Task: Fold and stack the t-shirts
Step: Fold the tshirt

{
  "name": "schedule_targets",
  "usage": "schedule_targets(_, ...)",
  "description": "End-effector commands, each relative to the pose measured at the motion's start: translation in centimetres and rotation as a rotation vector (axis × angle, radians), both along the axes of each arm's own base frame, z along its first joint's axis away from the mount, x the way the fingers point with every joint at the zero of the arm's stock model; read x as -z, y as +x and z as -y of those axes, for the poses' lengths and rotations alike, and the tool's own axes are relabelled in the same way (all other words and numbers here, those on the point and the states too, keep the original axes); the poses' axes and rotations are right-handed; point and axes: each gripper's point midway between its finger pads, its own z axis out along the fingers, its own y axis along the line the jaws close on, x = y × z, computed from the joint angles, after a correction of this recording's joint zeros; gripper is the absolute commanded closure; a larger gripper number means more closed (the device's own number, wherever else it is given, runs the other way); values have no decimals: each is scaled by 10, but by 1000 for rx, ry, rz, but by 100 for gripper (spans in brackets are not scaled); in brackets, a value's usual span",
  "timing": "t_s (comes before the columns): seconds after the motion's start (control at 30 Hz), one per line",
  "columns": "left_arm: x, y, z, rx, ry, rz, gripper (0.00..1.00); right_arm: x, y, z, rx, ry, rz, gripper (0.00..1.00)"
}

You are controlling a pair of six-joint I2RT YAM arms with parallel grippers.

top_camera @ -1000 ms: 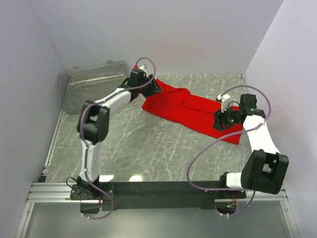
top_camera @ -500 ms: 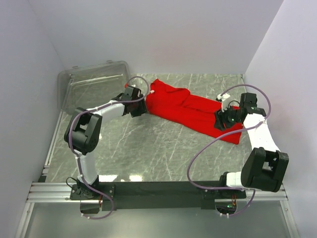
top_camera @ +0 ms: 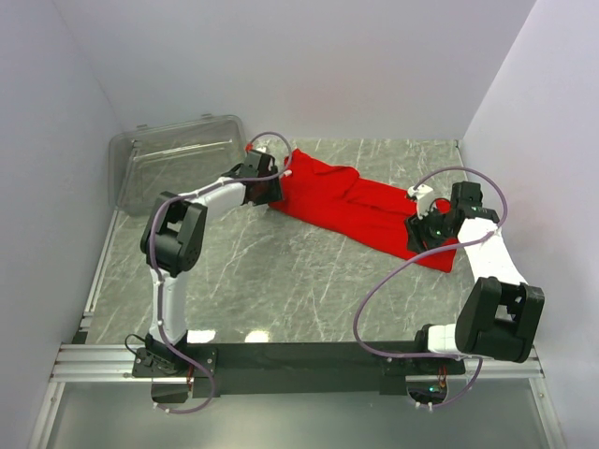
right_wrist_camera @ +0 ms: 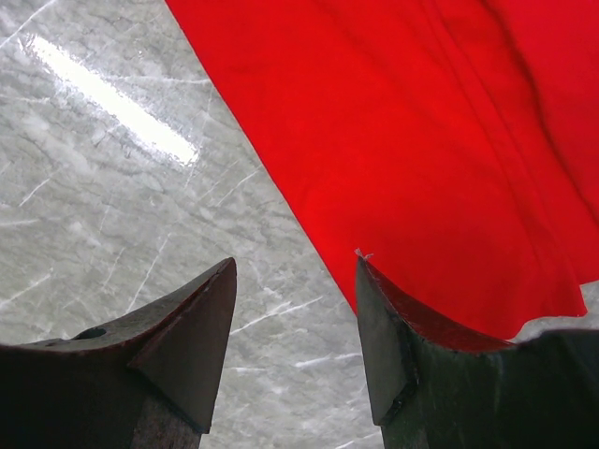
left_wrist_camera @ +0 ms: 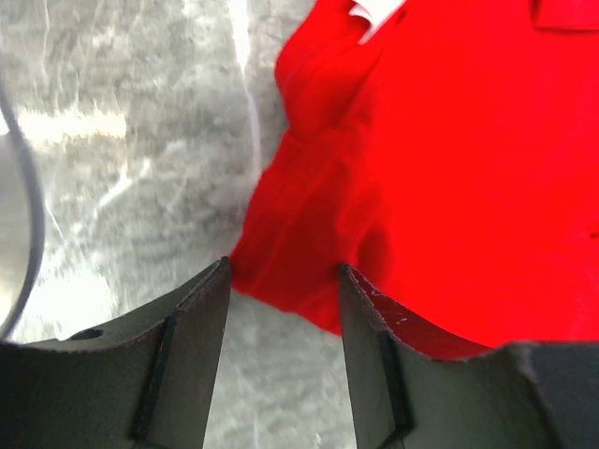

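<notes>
My right gripper [right_wrist_camera: 295, 267] hangs spread over the near edge of the red t-shirt [top_camera: 360, 206], which lies as a long band across the table [top_camera: 281, 281]. Farther back, my left gripper [left_wrist_camera: 285, 271] is spread too, straddling the cloth's far-end edge. I judge I'm setting up a fold, so next both must drop and pinch. I can't tell whether my fingers touch cloth yet.

There is one red t-shirt [top_camera: 346, 201] on one counter [top_camera: 281, 271]. One clear bin [top_camera: 173, 164] stands at the far left. Two arms show, the left arm [top_camera: 201, 201] and the right arm [top_camera: 496, 257], carrying two grippers: the left gripper [top_camera: 271, 187] and the right gripper [top_camera: 418, 232].
</notes>
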Motion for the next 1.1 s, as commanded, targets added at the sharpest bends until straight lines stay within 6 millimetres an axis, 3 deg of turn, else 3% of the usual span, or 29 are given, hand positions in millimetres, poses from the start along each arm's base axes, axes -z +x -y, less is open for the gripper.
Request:
schedule_targets(0.0,-3,13,-6,19,70,24,45,-4,1,4,5,-20,19,39)
schedule_targets(0.2,2,12,-23,6,175,20,45,0,-5,8,-8,-53,5,39)
schedule_targets(0.4,-4,12,-27,28,201,39,45,3,-7,8,-8,-47,-14,39)
schedule_targets(0.5,0,12,-18,66,172,38,54,6,-10,10,-2,-59,-31,39)
schedule_targets(0.53,2,10,-14,81,156,31,62,7,-11,12,-6,-70,-33,39)
schedule_targets(0.6,3,8,-11,96,138,30,69,13,-17,17,-3,-105,-49,39)
schedule_targets(0.63,-2,10,-8,103,121,50,76,14,-18,19,-5,-120,-48,39)
schedule_targets(0.7,-7,8,-3,121,96,58,78,20,-24,25,-17,-159,-64,39)
schedule_targets(0.83,-13,7,-2,135,86,77,96,29,-32,31,-65,-212,-81,39)
schedule_targets(1.07,-30,9,-7,127,61,108,99,41,-44,47,-144,-317,-115,39)
